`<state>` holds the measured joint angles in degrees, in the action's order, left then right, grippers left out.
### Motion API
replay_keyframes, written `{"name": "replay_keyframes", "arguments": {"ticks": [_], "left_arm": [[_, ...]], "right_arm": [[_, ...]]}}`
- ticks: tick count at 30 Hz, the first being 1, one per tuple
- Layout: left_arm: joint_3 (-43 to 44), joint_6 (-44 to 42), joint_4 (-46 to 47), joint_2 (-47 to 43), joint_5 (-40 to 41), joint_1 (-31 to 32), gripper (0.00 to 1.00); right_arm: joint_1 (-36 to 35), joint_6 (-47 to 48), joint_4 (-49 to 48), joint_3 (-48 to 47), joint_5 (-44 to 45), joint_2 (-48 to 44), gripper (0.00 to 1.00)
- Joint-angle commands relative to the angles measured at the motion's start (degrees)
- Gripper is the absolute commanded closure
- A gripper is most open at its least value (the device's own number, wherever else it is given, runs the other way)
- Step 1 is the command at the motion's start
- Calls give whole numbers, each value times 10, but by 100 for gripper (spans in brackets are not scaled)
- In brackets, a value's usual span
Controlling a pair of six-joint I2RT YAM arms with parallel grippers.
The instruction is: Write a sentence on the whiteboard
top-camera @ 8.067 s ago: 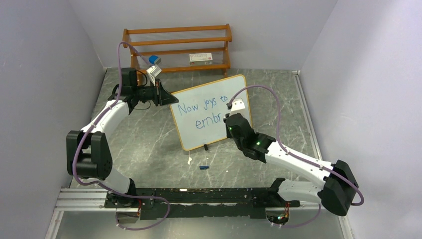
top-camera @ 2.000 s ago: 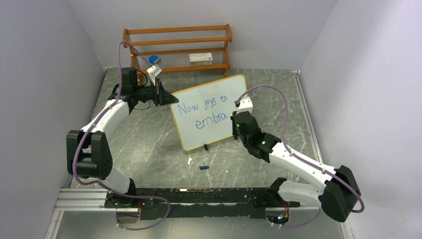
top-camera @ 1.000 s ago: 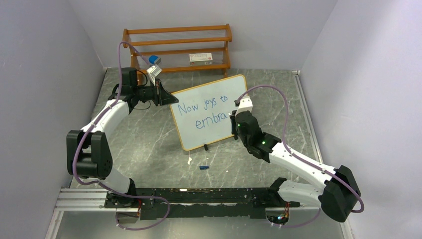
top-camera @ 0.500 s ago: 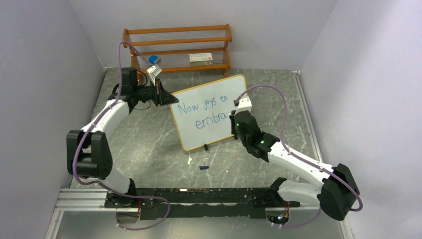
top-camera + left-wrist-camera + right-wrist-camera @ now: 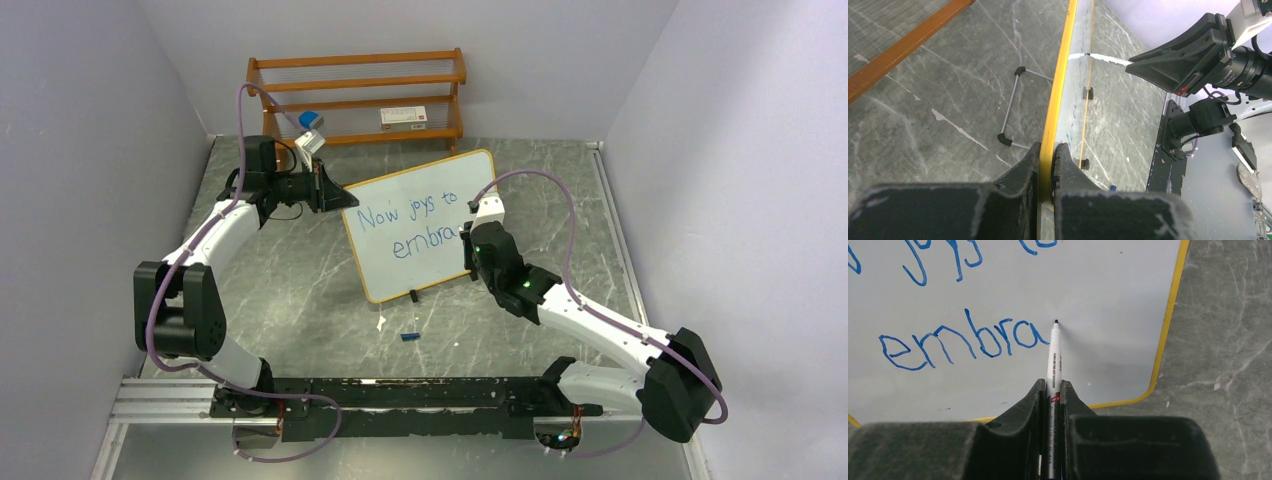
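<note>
A: The whiteboard (image 5: 420,272) stands tilted mid-desk (image 5: 300,290), with the left fingers (image 5: 1020,175) clamped on its yellow frame at the far-left corner.
B: And the right fingers (image 5: 1025,407) pinch the marker (image 5: 1053,352), tip just right of "embra" in the sentence (image 5: 979,340).

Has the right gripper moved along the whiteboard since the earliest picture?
Yes. The right gripper moved slightly rightward, toward the right edge of the whiteboard; its marker now stands just past the sentence.
</note>
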<state>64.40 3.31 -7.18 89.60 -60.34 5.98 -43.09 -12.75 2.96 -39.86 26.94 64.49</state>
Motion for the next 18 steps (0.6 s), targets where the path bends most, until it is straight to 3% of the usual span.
{"name": "replay_keyframes", "arguments": {"ticks": [1, 18], "left_arm": [[-30, -95, -68, 44, 138, 31, 95], [-30, -94, -68, 46, 139, 31, 95]], "right_arm": [[5, -6, 6, -10, -33, 3, 100], [5, -21, 34, -3, -47, -2, 100]]}}
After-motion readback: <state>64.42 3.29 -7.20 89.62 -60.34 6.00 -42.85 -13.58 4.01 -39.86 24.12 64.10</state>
